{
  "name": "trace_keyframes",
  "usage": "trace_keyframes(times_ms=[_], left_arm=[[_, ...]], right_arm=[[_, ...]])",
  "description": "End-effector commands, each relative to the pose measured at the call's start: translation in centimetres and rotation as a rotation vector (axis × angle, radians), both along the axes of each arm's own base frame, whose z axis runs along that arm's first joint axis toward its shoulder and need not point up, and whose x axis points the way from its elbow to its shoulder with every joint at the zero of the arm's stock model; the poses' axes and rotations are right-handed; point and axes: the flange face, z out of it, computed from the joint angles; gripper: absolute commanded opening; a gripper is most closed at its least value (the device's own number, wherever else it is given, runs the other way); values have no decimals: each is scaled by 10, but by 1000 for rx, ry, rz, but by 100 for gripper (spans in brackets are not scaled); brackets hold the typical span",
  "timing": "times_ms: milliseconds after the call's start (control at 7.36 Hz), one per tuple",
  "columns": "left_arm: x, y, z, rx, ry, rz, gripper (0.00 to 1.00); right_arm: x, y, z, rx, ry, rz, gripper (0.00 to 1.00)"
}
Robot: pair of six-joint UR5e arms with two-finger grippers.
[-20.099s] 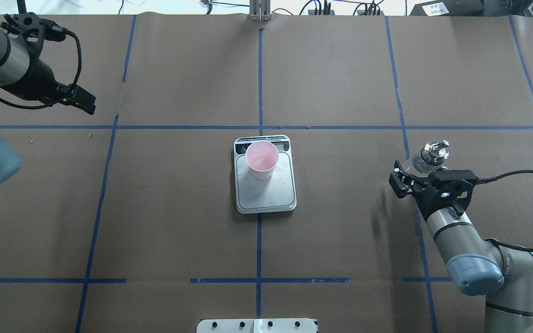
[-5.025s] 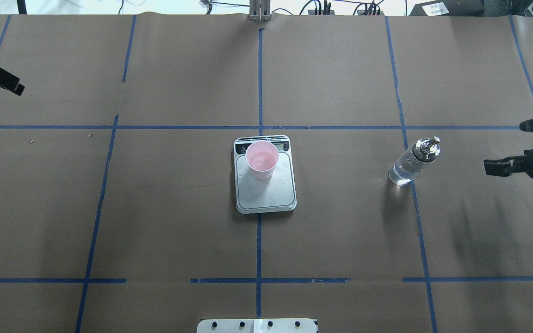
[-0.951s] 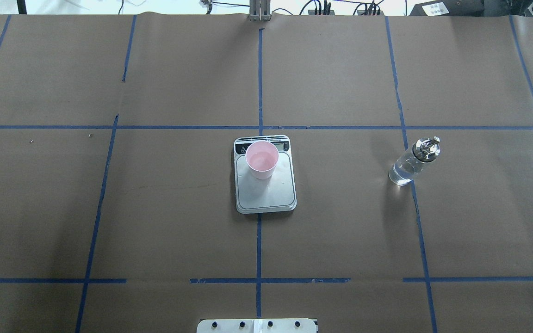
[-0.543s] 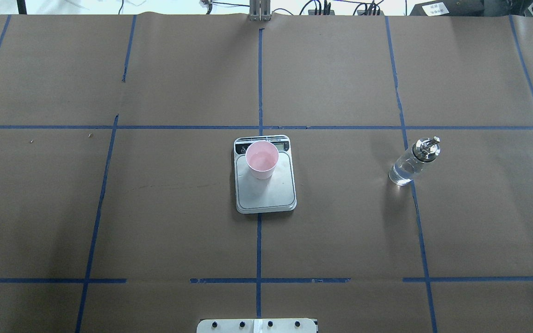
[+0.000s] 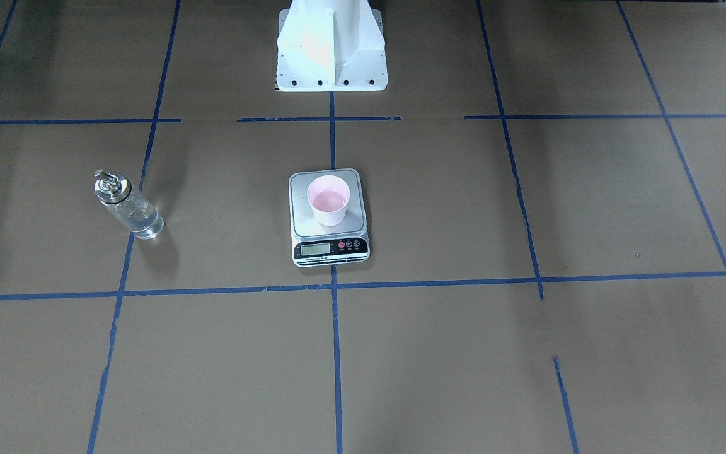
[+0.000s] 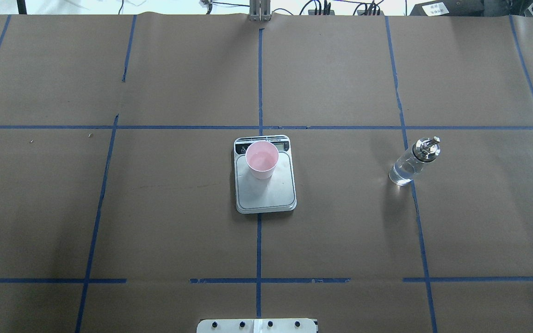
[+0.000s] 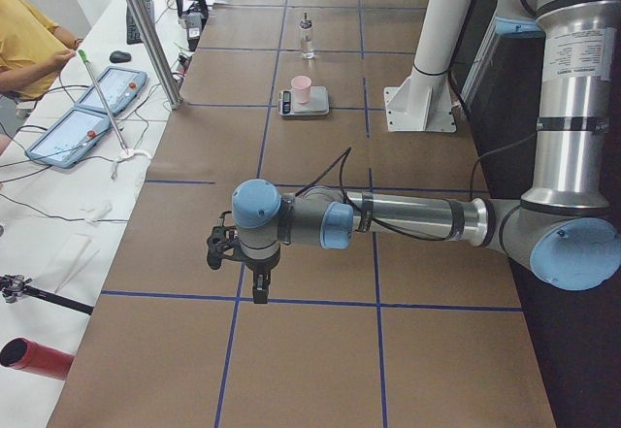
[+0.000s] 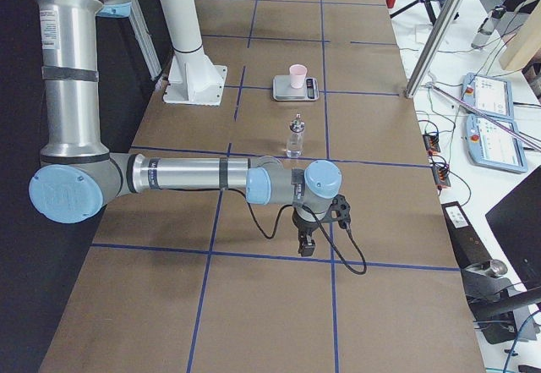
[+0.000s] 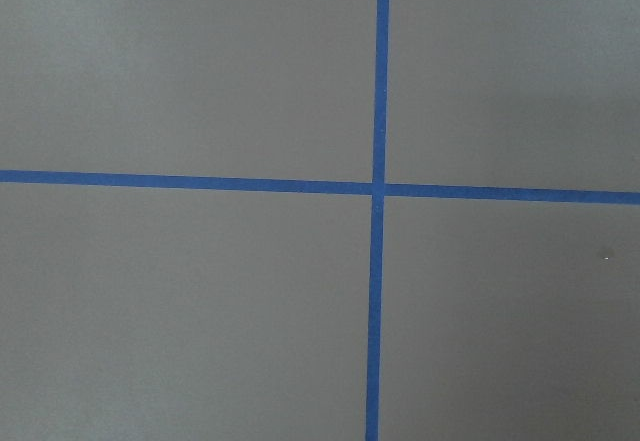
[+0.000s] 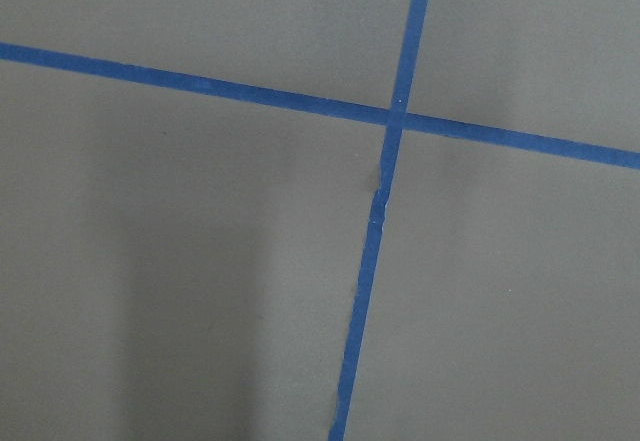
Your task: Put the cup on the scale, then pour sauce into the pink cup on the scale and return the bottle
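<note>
Cup (image 6: 262, 162) on scale (image 6: 266, 196), bottle (image 6: 409, 165) well apart from scale. Left gripper (image 7: 255, 288) and right gripper (image 8: 305, 242): whether fingers are spread cannot be told. Risk: bumping the scale spills the cup.

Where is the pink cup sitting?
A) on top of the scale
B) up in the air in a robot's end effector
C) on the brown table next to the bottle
A: the pink cup stands upright on the scale, far from the glass bottle, and nothing is holding it.
</note>
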Motion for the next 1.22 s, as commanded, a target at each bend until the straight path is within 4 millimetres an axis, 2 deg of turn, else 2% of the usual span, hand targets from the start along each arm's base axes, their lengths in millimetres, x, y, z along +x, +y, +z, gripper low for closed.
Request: trace_keyframes(times_ms=[0,272,407,1086], left_arm=[[0,1,1,-3,-4,-1,100],[1,2,8,-10,1,3,100],[1,2,5,-5,1,4,100],[2,-3,2,-8,7,1,100]], right_arm=[[-1,-4,-8,18,-7,-3,100],[0,2,-16,34,-13,-3,100],[1,0,1,3,1,-4,100],[0,-3,1,2,-1,-3,100]])
